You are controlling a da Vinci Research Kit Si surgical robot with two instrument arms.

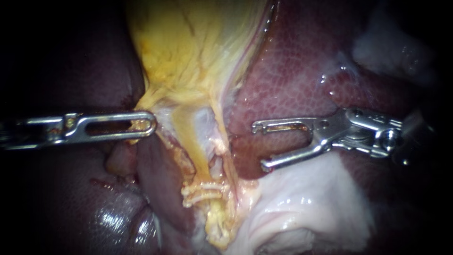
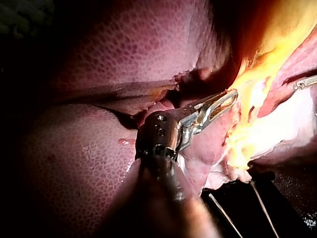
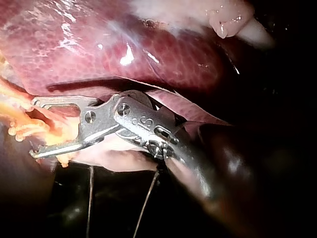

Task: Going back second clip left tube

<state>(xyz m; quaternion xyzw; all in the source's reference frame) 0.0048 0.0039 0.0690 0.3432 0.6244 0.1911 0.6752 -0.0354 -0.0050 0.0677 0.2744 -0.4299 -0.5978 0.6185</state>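
Note:
The yellow gallbladder [image 1: 188,47] hangs down the middle and narrows into a yellow tube [image 1: 193,146]. Pale clips [image 1: 203,192] lie across this tube low down, close together. My left instrument [image 1: 144,123] comes in from the left, its slotted jaws shut on yellow tissue at the gallbladder's lower edge; the left wrist view shows the same grip [image 2: 225,99]. My right instrument [image 1: 259,146] lies to the right of the tube, apart from it, above the clips. Its jaws stand wide open and hold nothing, as the right wrist view [image 3: 33,129] also shows.
Dark red liver [image 1: 292,71] fills the upper right and lies behind the right instrument. Pale glistening tissue [image 1: 306,198] spreads under its lower jaw. A second thin strand [image 1: 222,137] runs beside the yellow tube. Thin threads [image 3: 89,198] hang under the tissue.

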